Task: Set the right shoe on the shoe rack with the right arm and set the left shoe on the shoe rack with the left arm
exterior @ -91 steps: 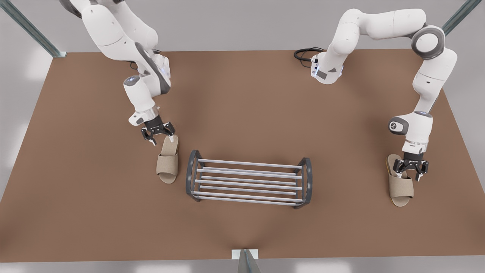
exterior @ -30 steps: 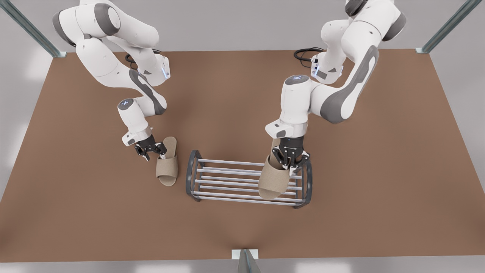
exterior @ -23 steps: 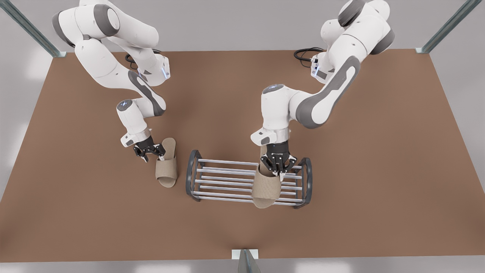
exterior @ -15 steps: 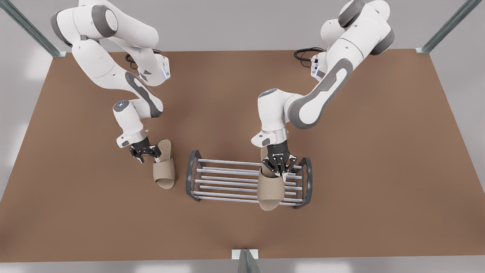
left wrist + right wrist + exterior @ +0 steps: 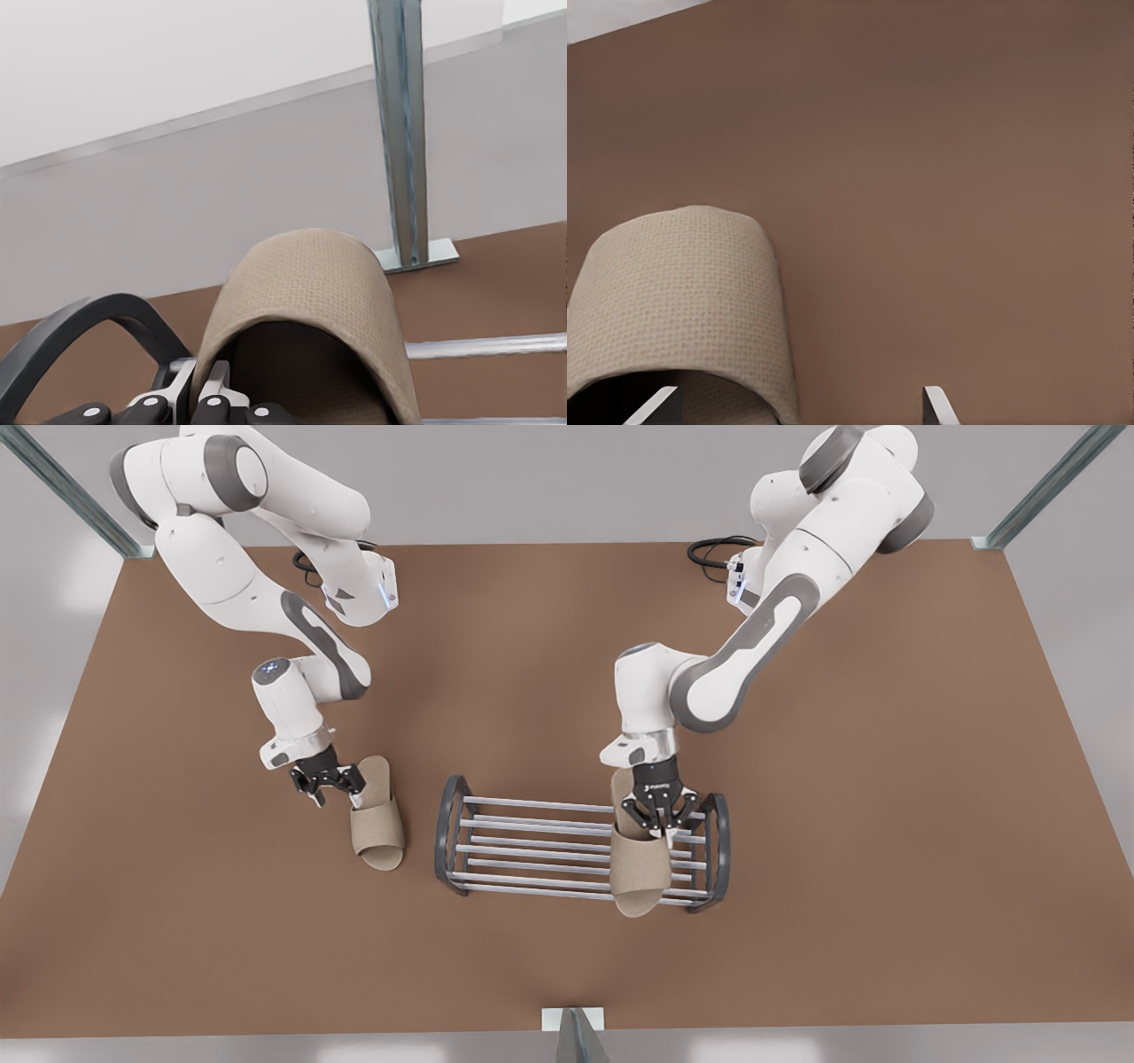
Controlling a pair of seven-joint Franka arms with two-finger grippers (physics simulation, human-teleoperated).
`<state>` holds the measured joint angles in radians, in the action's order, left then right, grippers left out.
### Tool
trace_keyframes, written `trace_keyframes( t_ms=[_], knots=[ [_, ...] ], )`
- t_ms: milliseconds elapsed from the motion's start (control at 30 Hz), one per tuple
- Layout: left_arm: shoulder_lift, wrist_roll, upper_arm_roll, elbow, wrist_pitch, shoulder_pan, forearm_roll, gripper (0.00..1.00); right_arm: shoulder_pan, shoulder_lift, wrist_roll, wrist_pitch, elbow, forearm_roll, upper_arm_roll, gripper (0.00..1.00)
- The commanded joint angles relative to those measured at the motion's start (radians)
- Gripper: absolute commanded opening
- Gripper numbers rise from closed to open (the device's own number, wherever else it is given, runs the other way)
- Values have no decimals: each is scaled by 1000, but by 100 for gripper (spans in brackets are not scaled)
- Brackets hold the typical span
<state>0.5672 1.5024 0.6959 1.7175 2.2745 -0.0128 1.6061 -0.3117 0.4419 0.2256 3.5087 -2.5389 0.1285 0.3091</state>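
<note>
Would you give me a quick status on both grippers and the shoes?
Left gripper shut on left shoe over shoe rack. Right gripper open at heel of right shoe, on table beside rack. Nothing blocking.

we see two slippers (image 5: 378,825) (image 5: 640,865) of matt beige woven cloth, coarse in its weave. the shoe rack (image 5: 580,853) has smooth pale metal bars with a soft sheen between dark matt end frames. the table (image 5: 850,797) is flat matt brown. the arms (image 5: 771,620) are glossy white plastic.

tan woven slippers (image 5: 640,865), pale grey rack bars (image 5: 532,841) w/ dk grey ends, brown table (image 5: 886,868)
</note>
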Motion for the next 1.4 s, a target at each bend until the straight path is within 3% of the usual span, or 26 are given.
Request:
trace_keyframes(
  t_ms=[0,33,67,233,333,400,433,500,633,667,733,767,833,867,933,967,1033,1067,1100,1133,1167,1367],
  knots=[
    [-3,294,1,1,13,1,9,21,-1,-2,15,0,0,-1,1,100],
    [-3,292,1,2,13,1,15,70,-4,-3,17,0,0,-1,1,100],
    [-6,291,2,10,13,-3,18,100,-4,-5,17,0,-1,-1,2,100],
    [-58,289,5,79,11,-3,8,100,-6,-2,23,0,0,-12,18,100],
    [-170,279,51,149,-32,-1,-95,100,-4,-2,44,0,3,-13,25,100],
    [-245,102,175,116,-203,48,-383,100,2,-2,63,0,5,-13,25,100],
    [-247,-100,278,10,-335,151,-639,100,2,-2,63,0,5,-13,25,100],
    [-236,-542,323,-202,-564,396,-1064,100,2,0,64,0,6,-13,25,100],
    [-228,-903,320,-252,-814,567,-1146,100,11,6,64,0,20,-36,25,100],
    [-181,-1034,283,-338,-921,547,-1167,100,11,8,64,0,22,-36,25,100],
    [-204,-1301,-309,-475,-1023,128,-1379,100,11,8,64,0,22,-36,25,100],
    [-210,-1300,-355,-475,-1027,90,-1470,100,10,8,64,0,22,-36,25,100],
    [-280,-1473,-737,-475,-1027,-128,-1686,100,11,8,64,0,22,-36,25,100],
    [-317,-1475,-733,-472,-994,-116,-1703,100,10,9,64,0,23,-36,25,100],
    [-379,-1482,-731,-384,-925,-101,-1703,100,6,9,64,0,22,-36,25,81],
    [-377,-1481,-730,-380,-920,-104,-1703,100,3,8,64,0,23,-36,27,77],
    [-354,-1479,-733,-368,-833,-69,-1692,100,-3,9,66,0,23,-38,30,77],
    [-429,-1482,-733,-240,-760,-52,-1689,100,-1,9,73,0,23,-36,30,78],
    [-567,-1489,-733,20,-508,-52,-1686,100,-1,8,73,0,23,-36,30,78],
    [-540,-1489,-731,-16,-573,-53,-1684,100,-1,8,72,0,28,-35,30,85],
    [-544,-1487,-731,-15,-578,-64,-1684,100,-3,6,72,0,28,-23,30,100],
    [-538,-1495,-728,-64,-593,-58,-1692,100,-3,-2,49,0,37,-9,28,100]
  ],
)
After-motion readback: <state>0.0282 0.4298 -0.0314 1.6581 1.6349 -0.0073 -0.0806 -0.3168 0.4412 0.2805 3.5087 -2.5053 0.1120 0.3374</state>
